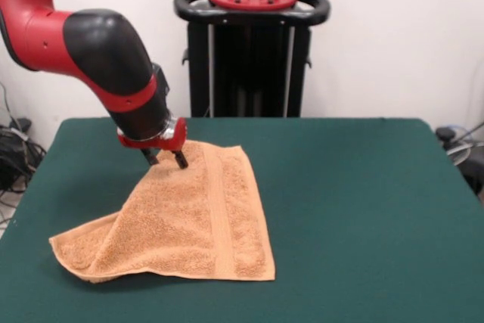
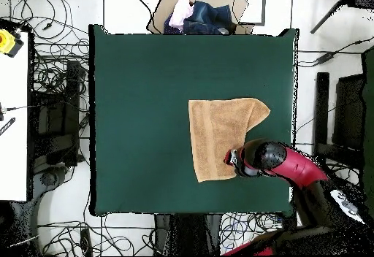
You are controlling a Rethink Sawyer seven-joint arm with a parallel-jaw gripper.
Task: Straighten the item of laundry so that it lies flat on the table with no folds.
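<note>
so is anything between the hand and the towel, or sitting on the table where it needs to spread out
Nothing visible. The hand is already at the towel's far corner, and the green table around the towel is bare cloth.

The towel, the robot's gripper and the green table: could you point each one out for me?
towel (image 1: 193, 221): front view, middle of the orange terry cloth.
gripper (image 1: 165, 160): front view, midway between its two dark fingertips at the towel's far corner.
table (image 1: 363, 202): front view, bare green cloth beside the towel.

Red arm (image 1: 83, 43) with bulky black joint cover, silver ring above red wrist plate, gripper (image 1: 165, 159) with two short dark fingers (image 1: 181, 159)
</note>
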